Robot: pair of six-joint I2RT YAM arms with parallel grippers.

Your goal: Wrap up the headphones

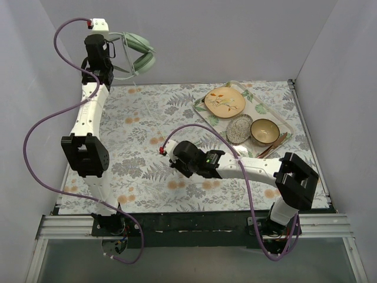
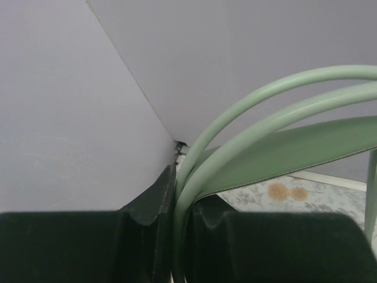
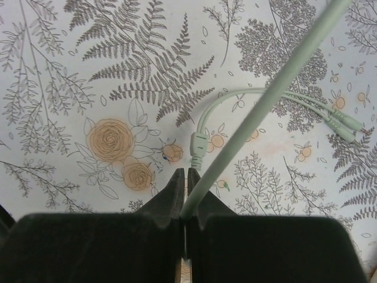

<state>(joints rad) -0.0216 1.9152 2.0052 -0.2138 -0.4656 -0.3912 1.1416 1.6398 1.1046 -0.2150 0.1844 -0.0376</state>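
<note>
The pale mint-green headphones hang in the air at the back left corner, ear cups to the right. My left gripper is raised high and shut on the thin double-wire headband, which runs up between its jaws. The thin green cable runs taut from the headphones down to my right gripper, which is low over the middle of the table and shut on it. The cable's far end, with a connector and two plugs, lies on the floral cloth.
A patterned tray at the back right holds an orange plate, a grey dish, a bowl and chopsticks. Grey walls enclose the table on three sides. Purple robot cables loop beside both arms.
</note>
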